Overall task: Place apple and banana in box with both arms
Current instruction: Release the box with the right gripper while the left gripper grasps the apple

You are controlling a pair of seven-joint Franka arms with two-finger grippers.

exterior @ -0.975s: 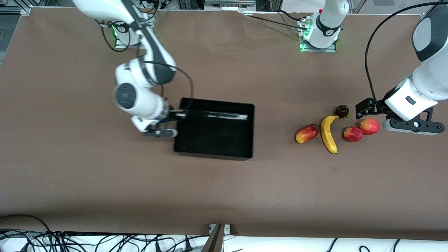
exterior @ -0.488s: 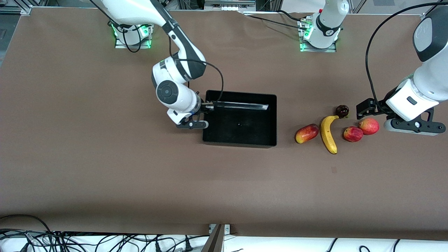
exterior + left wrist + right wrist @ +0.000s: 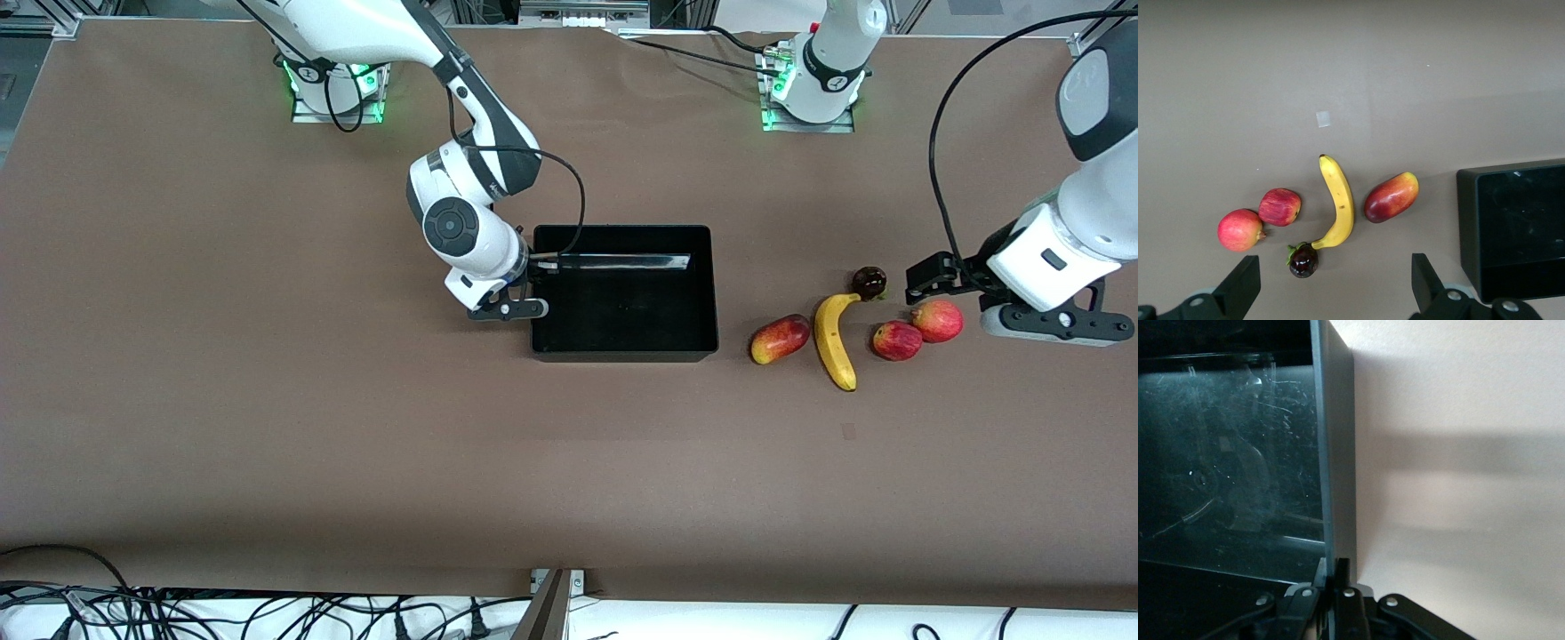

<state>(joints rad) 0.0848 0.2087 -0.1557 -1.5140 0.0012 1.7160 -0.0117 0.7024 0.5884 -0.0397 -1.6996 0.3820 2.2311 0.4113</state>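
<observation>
Front view, nearest to farthest. Lowest in the right half of the frame lay the banana (image 3: pixel 834 340), its darker stem end pointing up-frame toward a small dark fruit (image 3: pixel 869 282). Level with the banana, on its side toward the box, lay an oblong red-and-yellow fruit (image 3: pixel 780 339); on its side toward the left arm's end of the table lay the apple (image 3: pixel 896 340), touching or just beside a slightly larger red-orange fruit (image 3: pixel 937 321) a little higher in the frame. All five fruits rested on the brown table (image 3: pixel 267 444), none in the box.

The box (image 3: pixel 624 348) stood at mid-frame, just beside the oblong fruit, and showed only its glossy black floor.

The right gripper (image 3: pixel 532 264) sat at the box's wall toward the right arm's end of the table. In the right wrist view its fingers (image 3: pixel 1340 570) were pinched together on the top edge of the box wall (image 3: pixel 1338 453), one finger inside and one outside.

The left gripper (image 3: pixel 925 277) hung at the right of the frame over the table just beside the red-orange fruit. In the left wrist view its two fingers (image 3: pixel 1243 283) stood wide apart with nothing between them, with the fruits and a corner of the box below.
</observation>
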